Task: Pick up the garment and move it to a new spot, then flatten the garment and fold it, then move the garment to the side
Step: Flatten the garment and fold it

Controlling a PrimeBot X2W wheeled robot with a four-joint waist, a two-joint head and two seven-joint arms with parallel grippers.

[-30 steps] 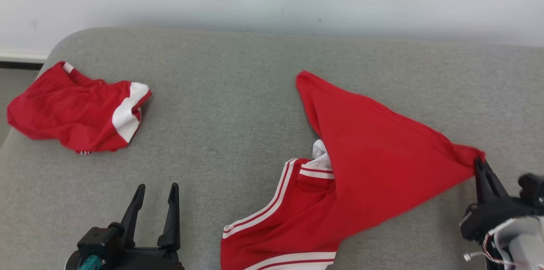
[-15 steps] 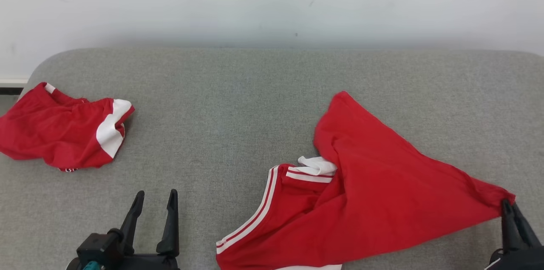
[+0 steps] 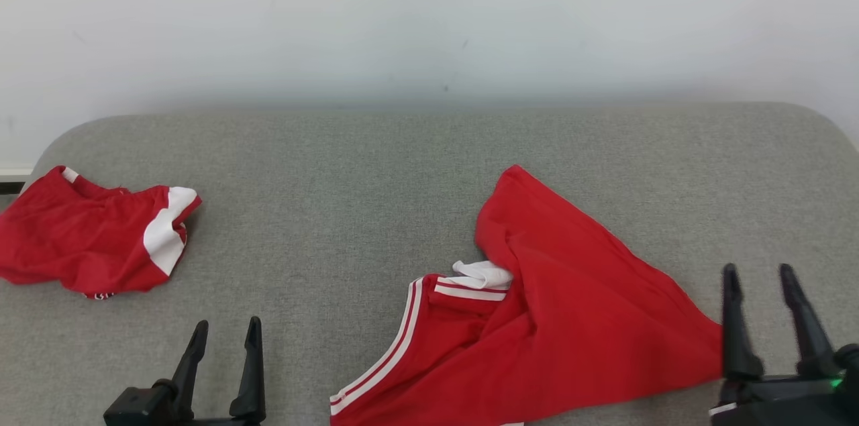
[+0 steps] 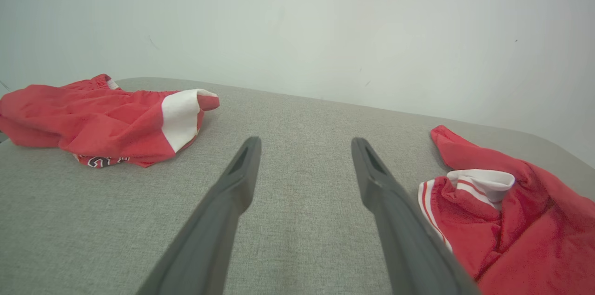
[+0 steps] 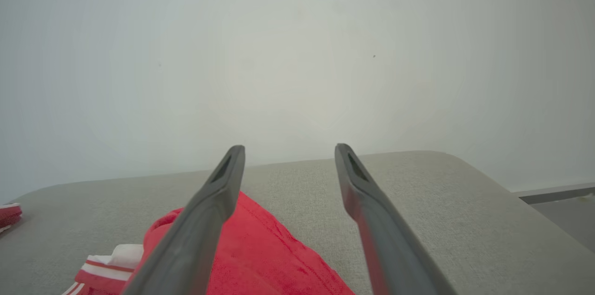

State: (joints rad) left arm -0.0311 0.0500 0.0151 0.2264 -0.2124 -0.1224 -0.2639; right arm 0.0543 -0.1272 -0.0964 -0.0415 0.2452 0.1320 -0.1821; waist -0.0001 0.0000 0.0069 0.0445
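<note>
The garment (image 3: 570, 318) is a red jersey with white stripes, lying rumpled on the grey cushion at the right of the head view; it also lies at the right of the left wrist view (image 4: 520, 220) and low left in the right wrist view (image 5: 260, 253). My right gripper (image 3: 758, 273) stands open just beyond the garment's right corner, nothing between its fingers. My left gripper (image 3: 225, 327) is open at the lower left, well clear of the garment, with bare cushion between its fingers (image 4: 241, 179).
A second red-and-white cloth (image 3: 94, 238) lies bunched at the cushion's far left edge (image 4: 107, 118). The grey cushion (image 3: 349, 211) has rounded corners and ends at a pale wall behind. Floor shows past its right corner (image 5: 558, 202).
My right gripper has opened and let go of the garment's right corner, which has dropped onto the cushion. The head view has tilted, shifting the whole scene downward. The left gripper stays open.
</note>
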